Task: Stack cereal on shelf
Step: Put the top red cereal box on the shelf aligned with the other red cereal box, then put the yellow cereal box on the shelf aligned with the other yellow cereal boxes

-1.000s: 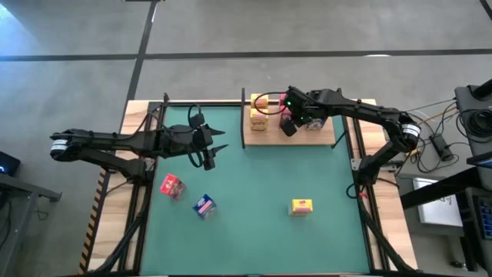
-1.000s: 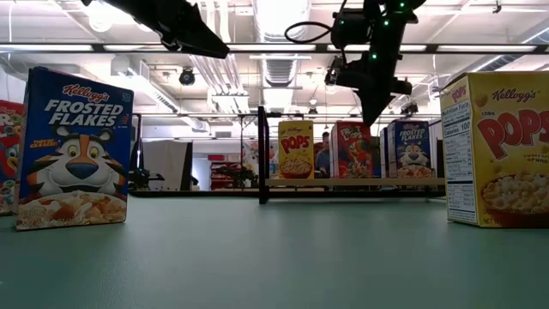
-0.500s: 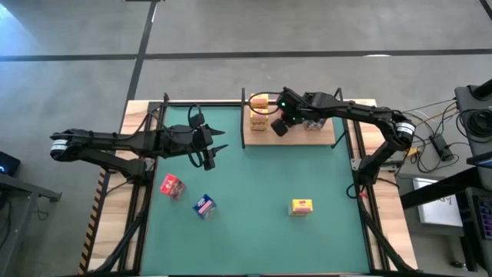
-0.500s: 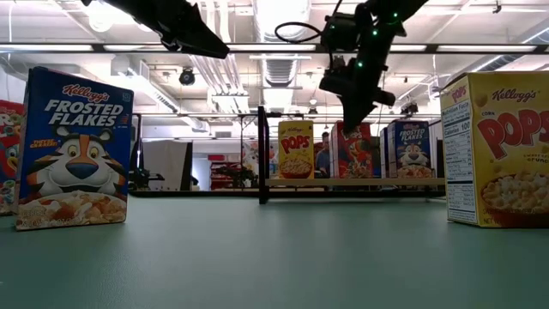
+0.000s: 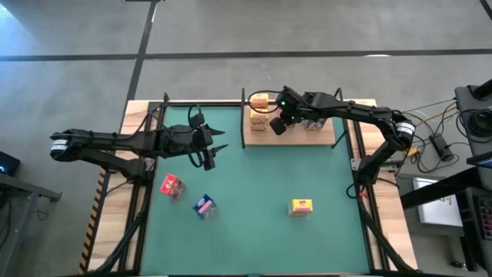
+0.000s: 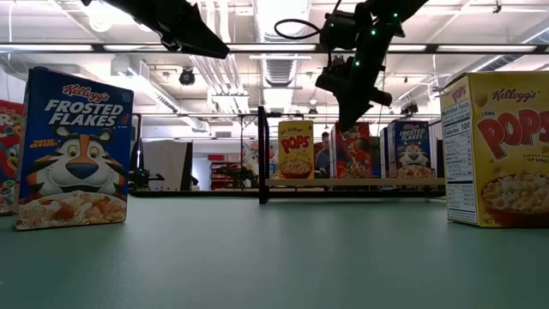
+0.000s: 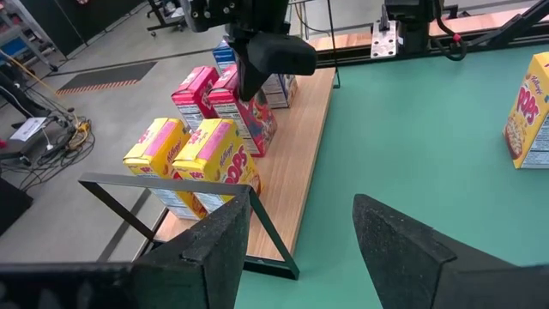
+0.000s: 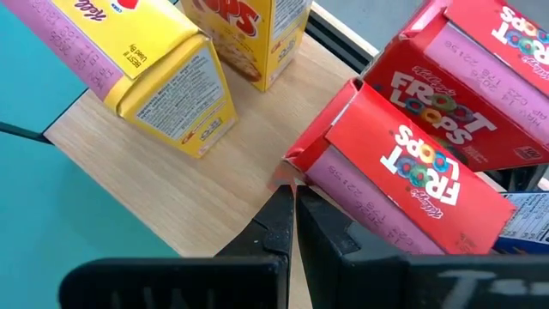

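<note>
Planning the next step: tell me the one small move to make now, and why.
Probably lift the shut right gripper clear of the shelf and swing toward the yellow box on the mat: it holds nothing, and three boxes are off the shelf.

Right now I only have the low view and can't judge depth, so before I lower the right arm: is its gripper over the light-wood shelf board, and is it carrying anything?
Observer: From above, the right gripper hangs over the light-wood shelf board, just beside the yellow cardboard cereal boxes.
Operator: Is it holding anything?
Observer: No. Its wrist view shows the fingers shut and empty, with the tips next to a red Froot Loops box.
Operator: And the left arm?
Observer: The left gripper is open and empty above the green table mat.
</note>
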You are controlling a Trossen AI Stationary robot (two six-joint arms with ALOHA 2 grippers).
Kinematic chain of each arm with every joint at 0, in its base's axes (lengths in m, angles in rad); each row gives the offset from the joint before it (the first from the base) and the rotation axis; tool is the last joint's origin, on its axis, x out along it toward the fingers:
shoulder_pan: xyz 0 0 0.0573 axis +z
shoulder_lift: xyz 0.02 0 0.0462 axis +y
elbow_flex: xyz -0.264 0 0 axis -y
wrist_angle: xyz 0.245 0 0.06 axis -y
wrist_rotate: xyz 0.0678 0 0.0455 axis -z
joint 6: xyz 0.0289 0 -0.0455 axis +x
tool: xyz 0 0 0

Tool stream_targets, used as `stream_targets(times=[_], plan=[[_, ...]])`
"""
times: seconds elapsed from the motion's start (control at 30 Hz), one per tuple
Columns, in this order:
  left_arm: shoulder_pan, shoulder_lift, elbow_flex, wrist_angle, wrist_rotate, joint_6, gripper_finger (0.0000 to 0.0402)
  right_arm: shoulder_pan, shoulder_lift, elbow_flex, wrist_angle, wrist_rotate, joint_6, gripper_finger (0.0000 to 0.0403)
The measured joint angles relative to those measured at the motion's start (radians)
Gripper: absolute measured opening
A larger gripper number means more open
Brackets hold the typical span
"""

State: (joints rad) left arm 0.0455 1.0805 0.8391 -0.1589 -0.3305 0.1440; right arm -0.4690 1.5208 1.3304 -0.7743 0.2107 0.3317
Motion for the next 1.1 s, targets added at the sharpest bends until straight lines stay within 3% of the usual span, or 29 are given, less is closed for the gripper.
stream_targets(times=[0.33, 0.67, 0.93, 1.1], plan=[[0.000, 0.000, 0.000, 0.000, 0.000, -0.008, 0.0192, 0.034, -0.031, 0.032, -0.067, -0.035, -0.005, 0.0009], [-0.006, 0.000, 0.000, -0.001, 0.000, -0.058, 0.0192, 0.218, -0.127, 0.003, -0.068, -0.040, -0.081, 0.0009], [-0.017, 0.000, 0.000, -0.002, 0.001, -0.075, 0.0192, 0.362, -0.161, -0.006, -0.104, -0.300, -0.070, 0.0009], [-0.019, 0.000, 0.000, -0.003, 0.001, -0.076, 0.0192, 0.448, -0.159, -0.006, -0.111, -0.350, -0.016, 0.0009]])
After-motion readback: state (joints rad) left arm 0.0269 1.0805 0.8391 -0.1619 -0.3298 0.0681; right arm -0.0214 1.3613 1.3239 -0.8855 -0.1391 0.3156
